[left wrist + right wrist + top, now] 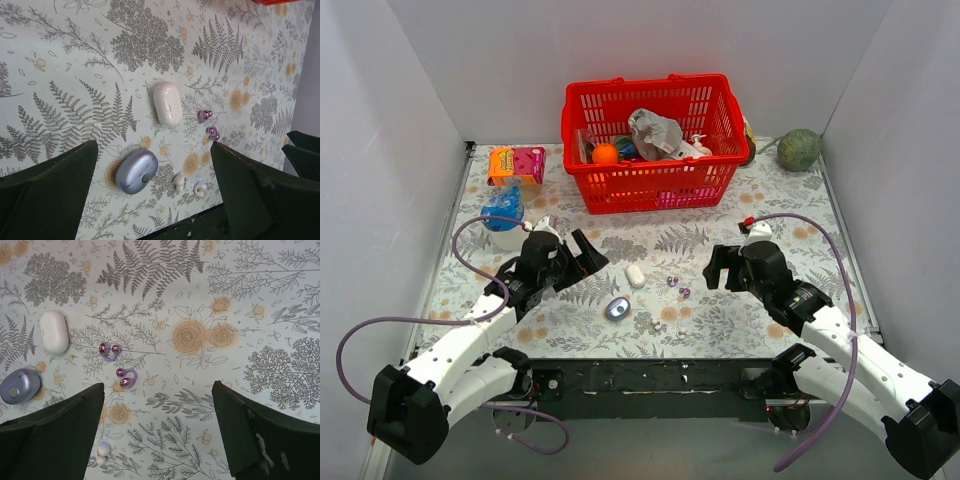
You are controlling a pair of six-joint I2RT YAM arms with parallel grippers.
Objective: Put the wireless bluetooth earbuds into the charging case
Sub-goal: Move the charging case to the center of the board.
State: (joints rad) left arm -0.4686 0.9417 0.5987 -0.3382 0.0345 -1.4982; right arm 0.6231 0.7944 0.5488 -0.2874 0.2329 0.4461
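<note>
The table (790, 215), covered in a fern-and-flower print, fills the middle of the top view. Both arms reach in from the bottom edge. The left arm (470, 345) comes up from the lower left and the right arm (840, 335) from the lower right.

The left jaws are spread wide and hold nothing. In the left wrist view their dark fingers (50, 195) sit in the two lower corners, with open cloth between them. The right jaws are also spread wide and empty, and their fingers (55, 435) frame the lower corners of the right wrist view.

The two purple earbuds (678, 287) lie loose on the cloth near the centre of the top view, between the two sets of jaws. They are close together but do not touch. The left wrist view shows them right of centre (209, 124), and the right wrist view shows them left of centre (117, 364).

Left of them lies a white oval case (635, 275) (167, 103) (54, 332), closed. Below that is a lavender-grey case (618, 308) (136, 171) (20, 385), also closed. Two small whitish pieces (657, 324) (189, 184) (103, 452) lie just to the right of the lavender-grey case, near the table's front edge. No jaws touch any of these things.

A red basket (650, 185) holding mixed items stands at the top centre. An orange and pink box (516, 165) sits to its left and a green round object (800, 150) to its right. A blue object (503, 208) sits below the box, just beside the left arm's wrist.
</note>
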